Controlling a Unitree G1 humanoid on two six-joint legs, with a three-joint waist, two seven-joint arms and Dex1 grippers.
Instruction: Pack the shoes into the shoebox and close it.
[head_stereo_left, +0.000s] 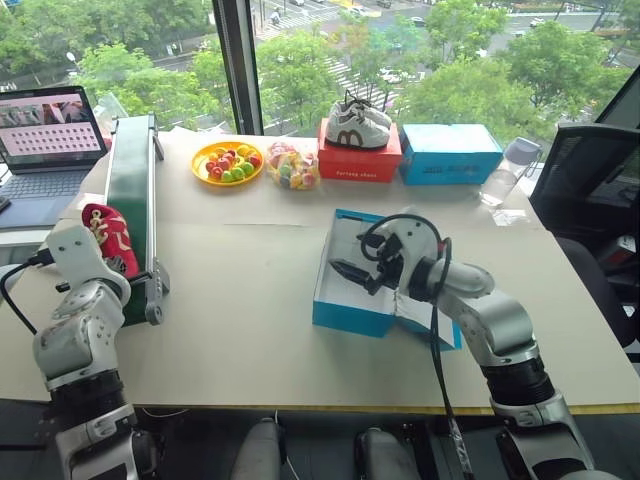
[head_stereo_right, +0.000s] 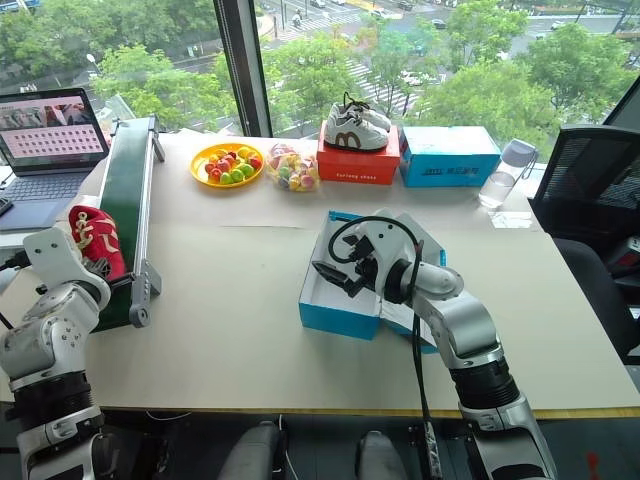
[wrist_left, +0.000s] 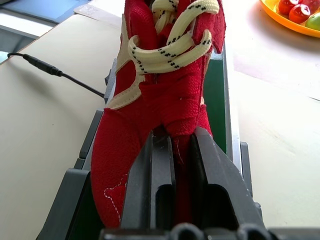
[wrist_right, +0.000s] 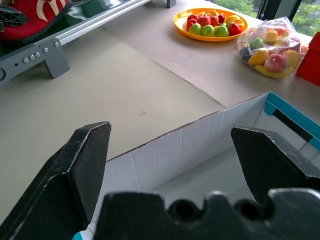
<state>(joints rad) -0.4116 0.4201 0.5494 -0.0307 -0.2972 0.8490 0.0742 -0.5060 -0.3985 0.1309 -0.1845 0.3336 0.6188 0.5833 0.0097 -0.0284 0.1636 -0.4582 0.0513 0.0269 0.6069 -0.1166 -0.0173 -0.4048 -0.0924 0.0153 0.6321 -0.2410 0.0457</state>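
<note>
One red shoe (wrist_left: 160, 100) with yellowish laces lies at the near end of the green conveyor belt (head_stereo_left: 130, 190) on the left of the table. My left gripper (wrist_left: 172, 137) is shut on the shoe's red fabric at its near end. The blue shoebox (head_stereo_left: 350, 318) sits open at the table's middle, with its white inside (wrist_right: 200, 145) showing. My right gripper (wrist_right: 170, 130) hangs open just above the box's near part, with nothing between its fingers. My right arm covers much of the box's right side.
At the back stand a yellow plate of fruit (head_stereo_left: 228, 162), a bag of fruit (head_stereo_left: 292, 165), a red box (head_stereo_left: 358, 162) with white sneakers (head_stereo_left: 358, 125) on top, another blue box (head_stereo_left: 450, 152) and a bottle (head_stereo_left: 505, 170). A laptop (head_stereo_left: 45, 130) is far left, a chair (head_stereo_left: 590, 170) far right.
</note>
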